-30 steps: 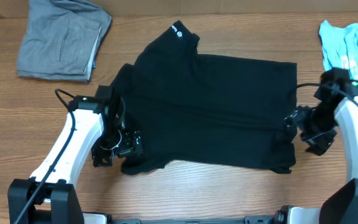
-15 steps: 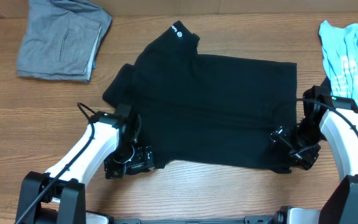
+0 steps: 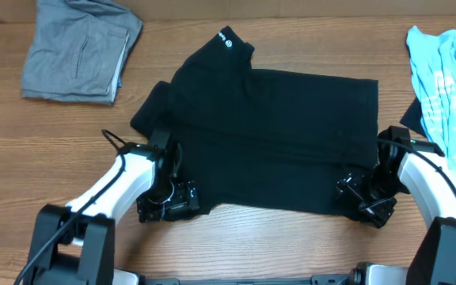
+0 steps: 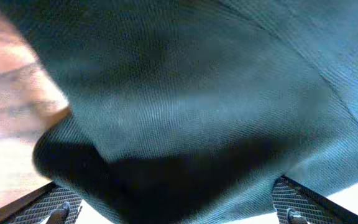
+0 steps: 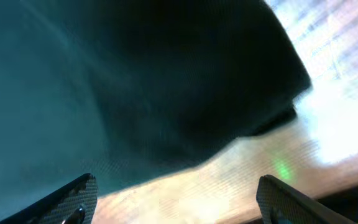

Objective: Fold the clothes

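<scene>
The black T-shirt [image 3: 275, 134] lies spread out in the middle of the wooden table [image 3: 275, 245], with its white round logo [image 3: 228, 42] at the far sleeve hem. My left gripper [image 3: 172, 204] sits at the shirt's near left corner. In the left wrist view its jaws [image 4: 176, 208] are wide open with black fabric [image 4: 185, 93] between them. My right gripper [image 3: 360, 199] sits at the near right corner. Its jaws [image 5: 179, 202] are wide open over the shirt's edge [image 5: 104, 81].
A grey folded garment [image 3: 77, 49] lies at the far left corner. A light blue printed shirt [image 3: 448, 71] lies at the far right edge. Bare wood runs along the near edge between the two arm bases.
Both arms have moved inward along the shirt's near hem: the left gripper to the right, the right gripper to the left and nearer. The shirt's left sleeve now shows uncovered.
</scene>
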Robot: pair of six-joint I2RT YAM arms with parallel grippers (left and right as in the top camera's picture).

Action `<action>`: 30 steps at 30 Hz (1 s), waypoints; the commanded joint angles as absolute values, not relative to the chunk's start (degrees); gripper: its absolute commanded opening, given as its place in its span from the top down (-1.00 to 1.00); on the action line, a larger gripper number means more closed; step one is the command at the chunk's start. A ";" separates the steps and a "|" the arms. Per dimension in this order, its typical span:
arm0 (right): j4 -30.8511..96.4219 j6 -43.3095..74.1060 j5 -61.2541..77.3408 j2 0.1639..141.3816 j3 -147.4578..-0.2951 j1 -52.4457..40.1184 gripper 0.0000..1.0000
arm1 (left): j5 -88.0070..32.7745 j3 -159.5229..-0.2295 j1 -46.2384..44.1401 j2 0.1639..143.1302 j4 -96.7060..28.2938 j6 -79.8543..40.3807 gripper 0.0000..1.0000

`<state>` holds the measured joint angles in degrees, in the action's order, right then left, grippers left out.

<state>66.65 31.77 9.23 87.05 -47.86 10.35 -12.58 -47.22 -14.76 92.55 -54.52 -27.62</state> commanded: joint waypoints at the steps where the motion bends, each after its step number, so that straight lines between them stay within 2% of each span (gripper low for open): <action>1: 64.86 35.14 9.80 85.78 -45.28 10.17 -0.69 | -11.68 -46.92 -14.92 96.47 -53.52 -28.97 -1.00; 6: 61.06 36.07 10.81 85.78 -41.67 10.17 -0.49 | -11.66 -46.92 -14.92 99.50 -52.95 -28.32 -0.82; 8: 60.93 36.07 10.83 85.78 -41.56 10.17 -0.28 | -11.66 -46.92 -14.92 99.63 -52.40 -28.29 -0.65; 10: 60.93 36.10 10.83 85.78 -41.56 10.17 -0.27 | -11.64 -46.92 -14.92 99.63 -52.21 -28.25 -0.59; 12: 61.08 36.10 10.85 85.78 -41.56 10.17 -0.23 | -11.64 -46.92 -14.92 99.63 -52.16 -26.96 -0.42; 13: 61.10 36.10 10.85 85.78 -41.56 10.17 -0.11 | -11.66 -46.92 -14.92 99.63 -52.18 -26.98 -0.25; 15: 61.10 36.07 11.73 85.78 -41.56 10.17 0.28 | -11.66 -46.92 -14.92 99.63 -52.18 -26.98 0.07; 19: 59.31 36.38 12.10 85.78 -40.91 10.17 0.27 | -11.64 -46.92 -14.92 99.63 -51.59 -26.11 0.15; 20: 58.02 37.65 12.14 85.78 -40.10 10.17 0.31 | -11.64 -46.92 -14.92 99.63 -51.33 -26.13 0.31; 22: 57.54 38.87 12.10 85.78 -39.70 10.17 0.81 | -11.64 -46.92 -14.92 99.63 -51.37 -26.13 0.62; 23: 57.39 39.31 12.10 85.78 -39.70 10.17 0.92 | -11.64 -46.92 -14.92 99.63 -51.59 -26.13 0.83; 24: 57.19 39.68 12.12 85.78 -39.70 10.22 0.92 | -11.62 -46.92 -14.92 99.63 -52.01 -26.13 0.92; 30: 57.54 42.87 12.08 85.23 -39.88 10.24 0.92 | -11.62 -48.01 -14.92 98.87 -56.25 -27.11 0.91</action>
<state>57.54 40.32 12.03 86.94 -40.12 10.35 -12.23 -48.42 -14.76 97.34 -54.61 -26.87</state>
